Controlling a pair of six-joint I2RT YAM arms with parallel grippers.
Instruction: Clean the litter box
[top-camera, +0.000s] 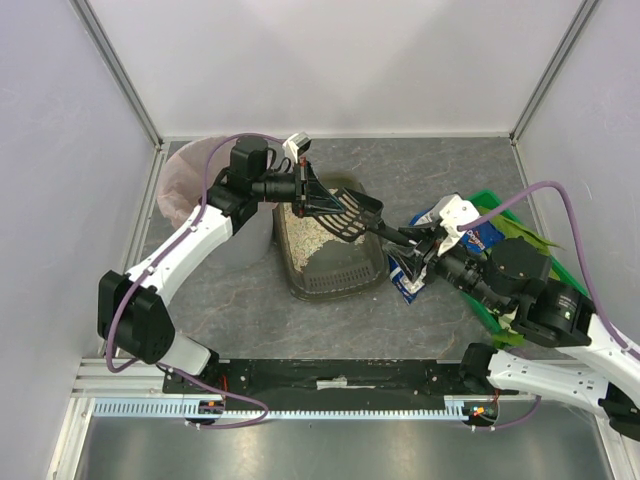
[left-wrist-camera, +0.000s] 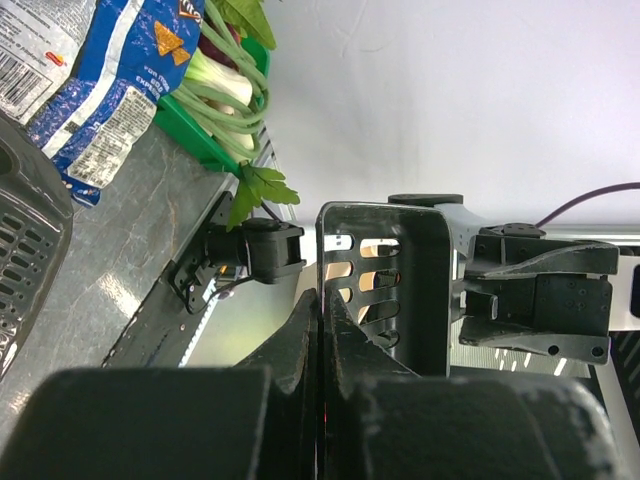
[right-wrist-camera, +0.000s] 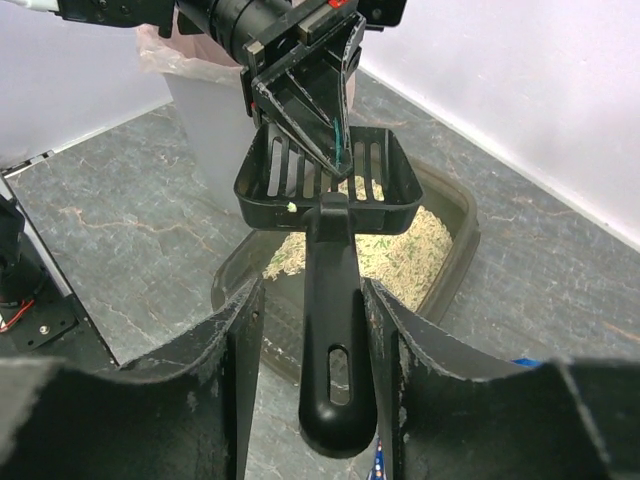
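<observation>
— When the overhead camera looks down, what lies where?
— The litter box (top-camera: 335, 290) sits mid-tabletop (top-camera: 240, 310) with pale granules inside, just beside the pink-lined bin (top-camera: 185, 185). A black scoop (top-camera: 345, 212) hangs over its far half. The right end effector (top-camera: 415, 243) is closing on the handle, and the left end effector (top-camera: 303, 190) reaches the basket from the opposite side. A chip bag (top-camera: 480, 238) and a green crate (top-camera: 487, 199) lie to the right.
— And the left wrist view?
— Its fingers (left-wrist-camera: 290, 340) look pressed together (only a hairline slit shows). The scoop's slotted wall stands just past the tips. The chip bag and the crate's vegetables (left-wrist-camera: 225, 95) fill the upper left.
— The right wrist view?
— Both fingers (right-wrist-camera: 235, 380) flank the handle but do not pinch it yet. The basket is held above the granules, apart from them. The left tips meet in a point inside the basket; whether they nip anything, I cannot tell.
</observation>
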